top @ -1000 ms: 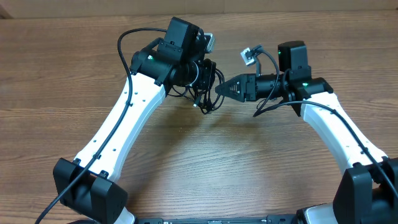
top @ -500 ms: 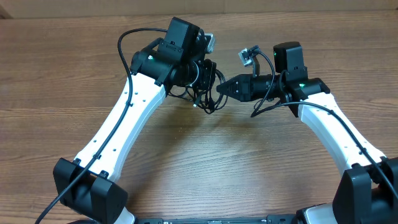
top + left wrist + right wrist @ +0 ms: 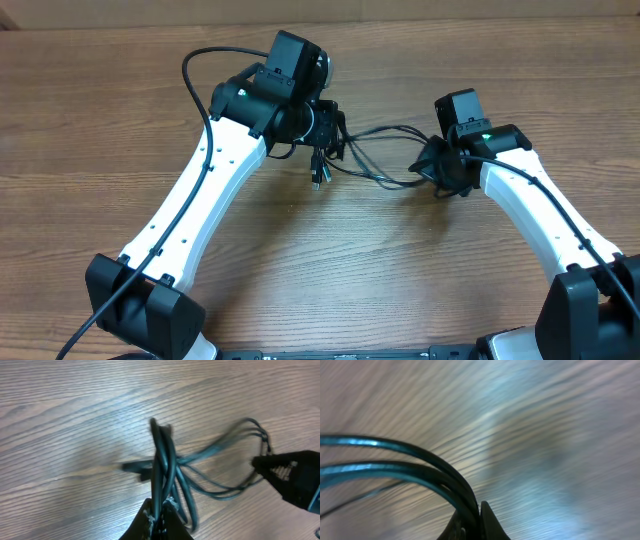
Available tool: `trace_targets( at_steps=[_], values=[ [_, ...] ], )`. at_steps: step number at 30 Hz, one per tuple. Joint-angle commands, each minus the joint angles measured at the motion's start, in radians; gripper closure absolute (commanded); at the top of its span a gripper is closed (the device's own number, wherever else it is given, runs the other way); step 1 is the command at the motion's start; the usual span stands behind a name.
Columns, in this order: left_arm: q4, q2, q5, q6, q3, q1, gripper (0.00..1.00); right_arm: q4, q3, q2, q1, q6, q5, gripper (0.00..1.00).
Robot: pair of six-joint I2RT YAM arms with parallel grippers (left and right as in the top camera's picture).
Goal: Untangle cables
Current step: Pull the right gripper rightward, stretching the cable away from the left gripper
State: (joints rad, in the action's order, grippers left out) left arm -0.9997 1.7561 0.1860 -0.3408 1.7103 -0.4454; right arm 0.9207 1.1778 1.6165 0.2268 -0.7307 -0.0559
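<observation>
The cables (image 3: 385, 129) are thin black cords stretched in loops between my two grippers above the wooden table. My left gripper (image 3: 328, 140) is shut on a bunch of strands; in the left wrist view its jaws (image 3: 160, 510) pinch the cords (image 3: 162, 460), which run up from them. A plug end (image 3: 318, 180) hangs below it. My right gripper (image 3: 432, 165) is shut on several strands; in the right wrist view the cords (image 3: 380, 469) curve from the left into its jaws (image 3: 477, 510). It also shows in the left wrist view (image 3: 256, 462).
The wooden table (image 3: 330, 270) lies under both arms. Thicker black robot cables run along the left arm (image 3: 195, 80) and by the right arm (image 3: 545, 180).
My right gripper has taken hold of strands and pulled away to the right, turning downward. The tight bundle at the left gripper has been drawn out into long loops between the grippers.
</observation>
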Motion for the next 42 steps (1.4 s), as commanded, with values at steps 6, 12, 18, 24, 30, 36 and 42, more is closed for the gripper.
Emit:
trace_targets(
  at_steps=[6, 12, 18, 24, 30, 36, 42],
  values=[
    [0.018, -0.071, -0.117, -0.049, 0.021, 0.106, 0.96, 0.077, 0.015, -0.027, -0.073, -0.055, -0.323, 0.96],
    [0.014, -0.141, -0.114, -0.049, 0.021, 0.184, 0.96, 0.056, 0.015, -0.027, -0.133, -0.089, -0.264, 0.96],
    [0.007, -0.159, -0.103, -0.062, 0.02, 0.224, 0.96, 0.054, 0.015, -0.027, -0.134, -0.076, -0.245, 0.95],
    [0.002, -0.157, -0.035, -0.048, 0.02, 0.207, 0.96, -0.006, 0.015, -0.027, -0.132, 0.084, -0.007, 0.57],
    [-0.01, -0.154, 0.026, -0.024, 0.019, 0.175, 0.96, -0.079, 0.015, -0.027, -0.132, 0.303, 0.295, 0.25],
    [-0.044, -0.1, 0.013, 0.024, 0.017, 0.112, 0.96, -0.159, 0.015, -0.027, -0.133, 0.481, 0.624, 0.19],
    [-0.047, 0.018, -0.002, 0.026, 0.016, 0.063, 0.96, -0.153, 0.015, -0.027, -0.133, 0.466, 0.489, 0.18]
  ],
)
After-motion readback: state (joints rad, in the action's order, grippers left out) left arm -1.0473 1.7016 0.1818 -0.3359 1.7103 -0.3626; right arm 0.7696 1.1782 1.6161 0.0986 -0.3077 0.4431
